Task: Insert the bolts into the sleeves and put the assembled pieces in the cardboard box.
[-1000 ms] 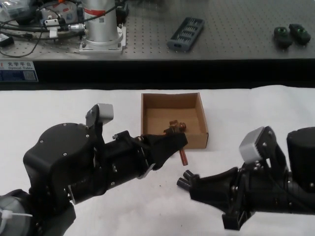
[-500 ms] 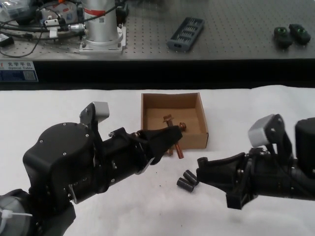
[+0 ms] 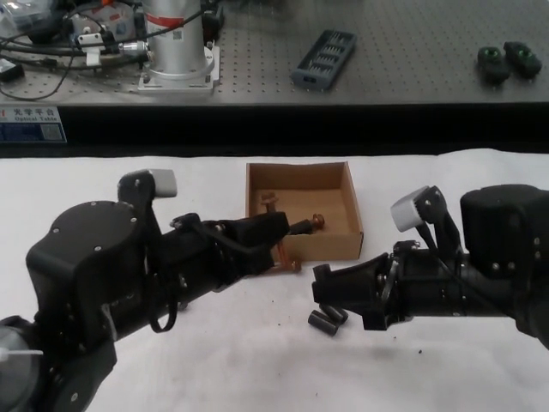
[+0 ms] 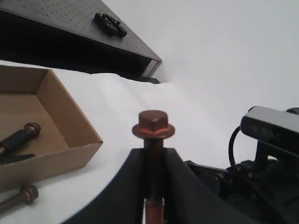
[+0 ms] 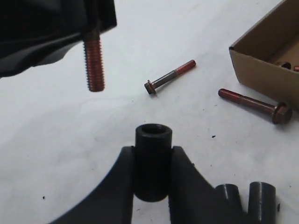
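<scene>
1. Currently, the left gripper (image 4: 153, 158) clamps a copper-coloured bolt (image 4: 153, 127) by its shank, beside the cardboard box (image 3: 339, 246).
2. The right gripper (image 5: 153, 156) pinches a black sleeve (image 5: 153, 140), near two loose sleeves (image 3: 322, 322) on the white cloth (image 3: 257, 360).

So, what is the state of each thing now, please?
Bolt, clamped in left jaws, not yet in a sleeve.
Sleeve, clamped in right jaws, empty.
Box, open, an assembled piece inside.
Loose bolts, two, flat on the cloth.
Spare sleeves, two, on the cloth.

Free gap btwn bolt (image 5: 95, 65) & sleeve (image 5: 153, 161); cardboard box (image 5: 261, 74) alongside.
</scene>
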Robot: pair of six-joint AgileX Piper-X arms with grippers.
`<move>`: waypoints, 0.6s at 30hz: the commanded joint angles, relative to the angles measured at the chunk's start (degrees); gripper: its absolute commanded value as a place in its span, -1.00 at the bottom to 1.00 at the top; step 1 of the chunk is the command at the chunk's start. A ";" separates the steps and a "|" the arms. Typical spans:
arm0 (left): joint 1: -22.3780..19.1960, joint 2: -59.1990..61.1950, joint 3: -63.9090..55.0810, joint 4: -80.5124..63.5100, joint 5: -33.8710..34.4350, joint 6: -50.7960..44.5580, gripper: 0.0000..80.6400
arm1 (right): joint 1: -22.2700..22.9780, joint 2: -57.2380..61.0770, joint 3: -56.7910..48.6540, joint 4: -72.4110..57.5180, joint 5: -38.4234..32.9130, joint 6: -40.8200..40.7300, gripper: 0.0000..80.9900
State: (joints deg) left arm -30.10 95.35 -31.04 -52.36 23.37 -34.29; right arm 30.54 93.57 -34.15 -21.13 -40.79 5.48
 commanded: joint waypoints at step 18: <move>0.11 3.82 -5.08 -0.49 6.00 -0.10 -0.99 | 0.91 0.28 -1.33 -0.06 -6.61 0.90 -0.92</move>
State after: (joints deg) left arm -30.10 99.22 -35.39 -51.55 28.37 -33.88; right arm 31.38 93.70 -35.02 -21.28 -46.00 6.81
